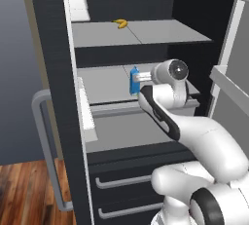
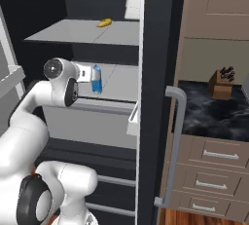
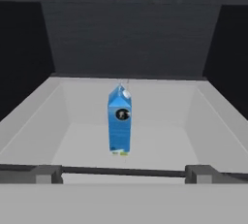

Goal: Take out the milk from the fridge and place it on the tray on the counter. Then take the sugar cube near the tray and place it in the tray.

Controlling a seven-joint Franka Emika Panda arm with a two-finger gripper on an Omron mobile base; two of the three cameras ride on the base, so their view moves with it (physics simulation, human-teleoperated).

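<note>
Flat, even rendered light; fridge [image 1: 146, 39] interior dim at back, grey shelves brighter; soft, low-resolution edges, no glare.

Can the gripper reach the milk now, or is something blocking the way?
Probably yes. The gripper is open and level with the milk, which stands upright and alone on the fridge shelf, nothing between them.

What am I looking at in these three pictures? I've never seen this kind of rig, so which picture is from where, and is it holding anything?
All three are rendered. A white robot arm reaches into an open fridge. Two pictures come from cameras on its base, behind it on either side. The third looks along the gripper. A blue milk carton stands upright on the middle shelf, straight ahead of the hand. A yellow banana lies on the shelf above. The jaws are open and hold nothing. Beside the fridge, a knife block sits on a black counter.
</note>
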